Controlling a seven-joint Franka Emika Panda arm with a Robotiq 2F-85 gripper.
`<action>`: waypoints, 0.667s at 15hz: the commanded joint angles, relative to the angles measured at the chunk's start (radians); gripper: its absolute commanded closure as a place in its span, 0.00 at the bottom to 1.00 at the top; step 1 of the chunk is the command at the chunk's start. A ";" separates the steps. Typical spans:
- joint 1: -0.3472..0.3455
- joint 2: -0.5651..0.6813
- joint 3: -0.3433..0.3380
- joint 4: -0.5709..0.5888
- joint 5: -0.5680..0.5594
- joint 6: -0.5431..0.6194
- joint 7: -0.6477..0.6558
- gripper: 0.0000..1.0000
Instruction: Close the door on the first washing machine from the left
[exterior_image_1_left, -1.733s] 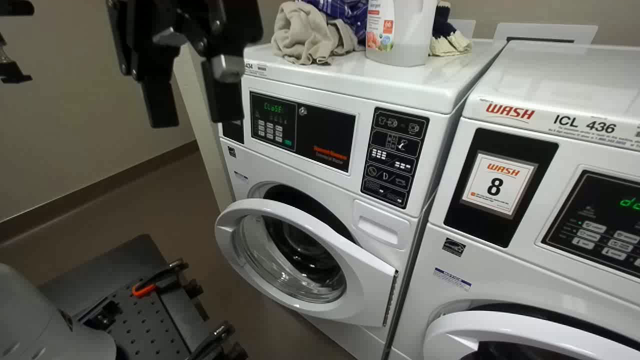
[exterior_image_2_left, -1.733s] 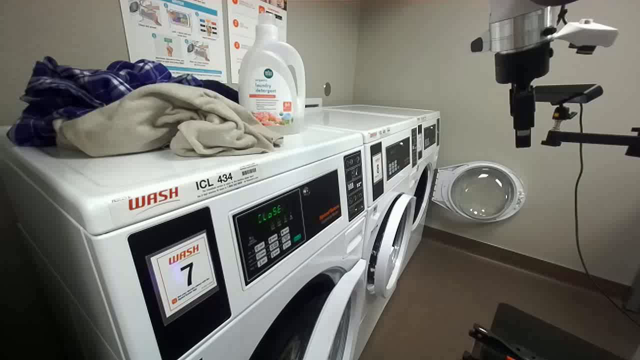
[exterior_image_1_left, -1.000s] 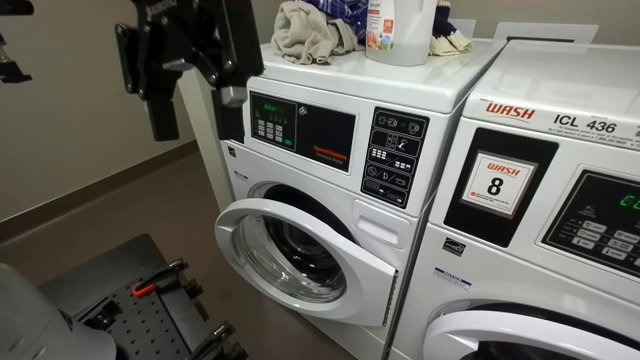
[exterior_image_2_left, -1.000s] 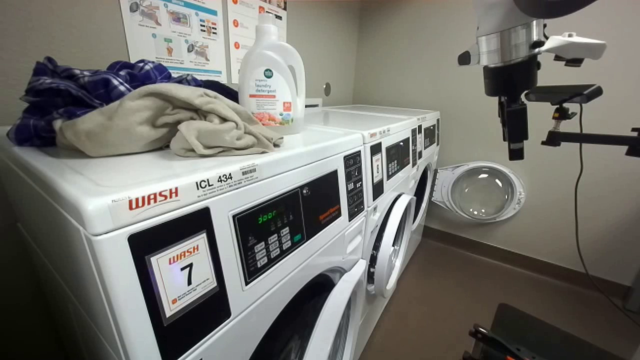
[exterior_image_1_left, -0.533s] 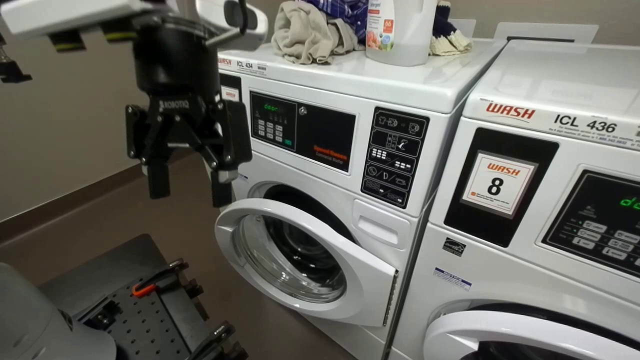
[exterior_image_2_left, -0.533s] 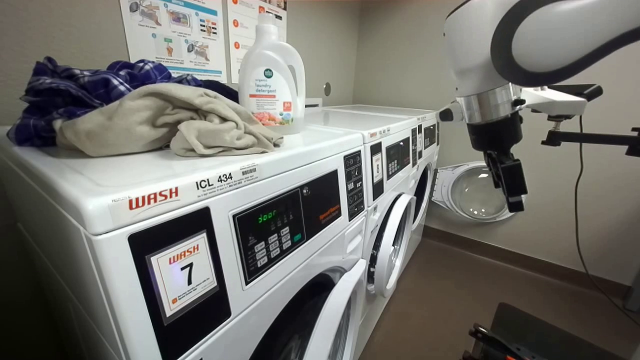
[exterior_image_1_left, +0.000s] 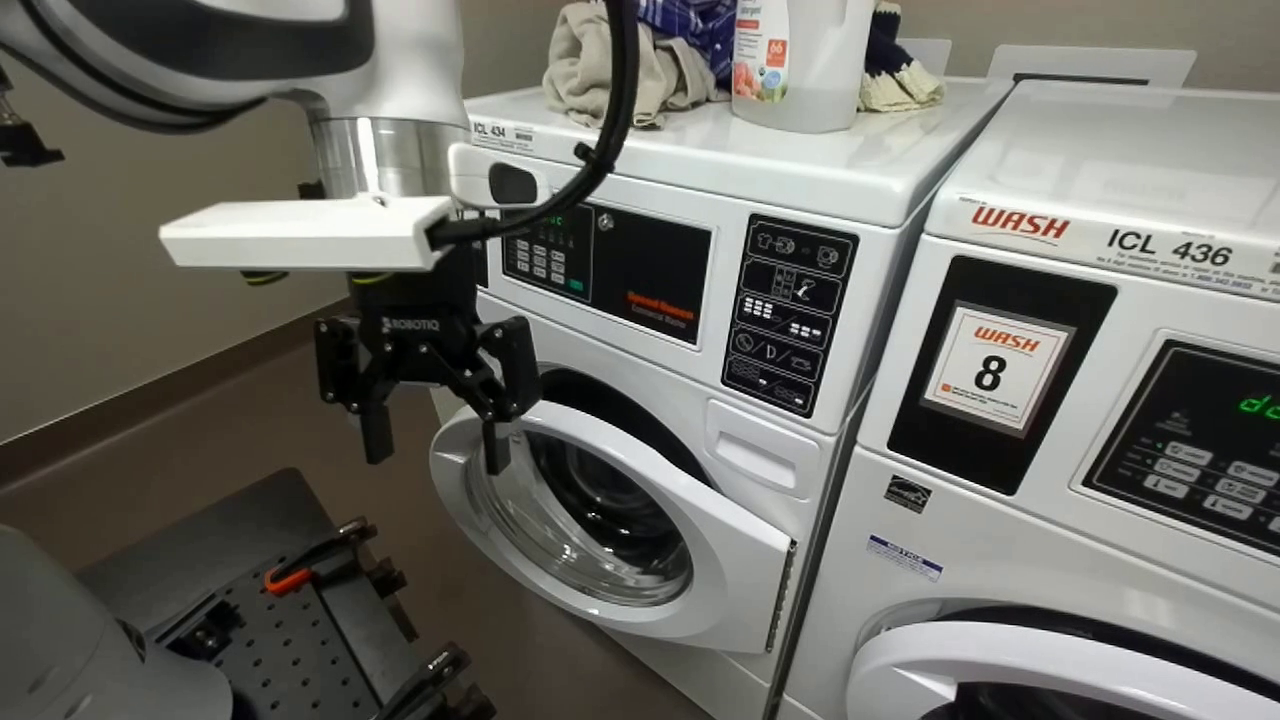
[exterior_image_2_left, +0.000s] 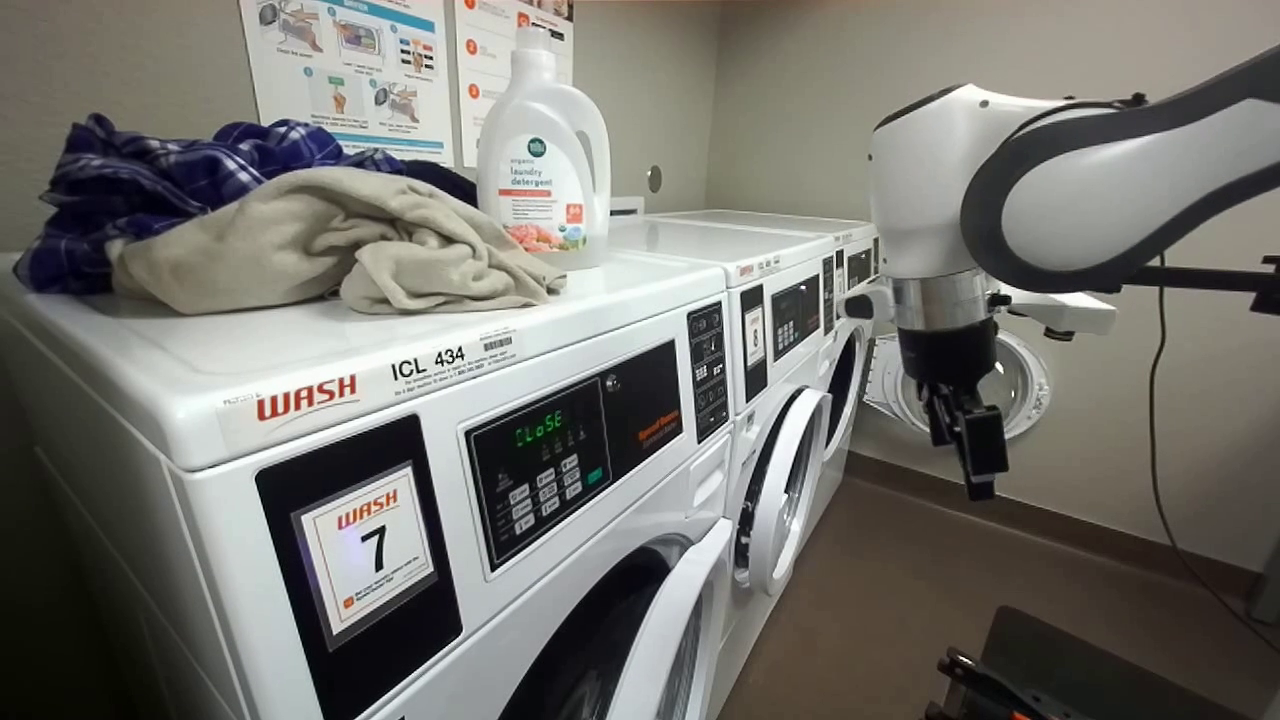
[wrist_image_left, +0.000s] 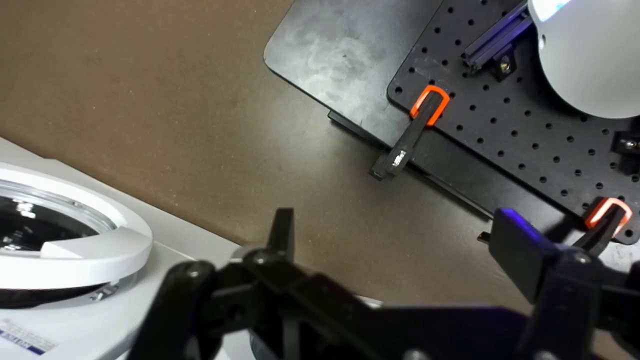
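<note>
The first washing machine (exterior_image_1_left: 640, 370), white with a dark control panel, shows in both exterior views (exterior_image_2_left: 480, 610). Its round door (exterior_image_1_left: 715, 590), white-rimmed with a clear glass bowl, stands partly open; it also shows at an exterior view's bottom edge (exterior_image_2_left: 665, 625). My gripper (exterior_image_1_left: 437, 457) is open and empty, pointing down beside the door's free edge. One finger overlaps the rim in that view. In an exterior view the gripper (exterior_image_2_left: 978, 470) hangs apart from the door, over the floor. In the wrist view the fingers (wrist_image_left: 395, 235) are wide apart with only floor between them.
The number-8 washer (exterior_image_1_left: 1020, 560) stands beside it, its door (exterior_image_1_left: 1040, 645) open; that door's rim appears at the wrist view's left (wrist_image_left: 125, 250). Detergent (exterior_image_2_left: 540, 170) and clothes (exterior_image_2_left: 300, 240) lie on top. A black base plate (wrist_image_left: 520, 150) with orange-tipped clamps sits below the arm.
The arm has come down into view. My gripper has lowered and moved toward the door's free edge, staying open. The doors have not moved. The green display alternates between "door" and "CLoSE".
</note>
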 joint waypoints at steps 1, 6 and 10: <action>0.007 0.120 0.013 0.000 0.011 0.121 -0.029 0.00; 0.018 0.303 0.082 0.000 0.011 0.247 -0.005 0.00; 0.026 0.428 0.146 0.000 0.004 0.301 0.003 0.00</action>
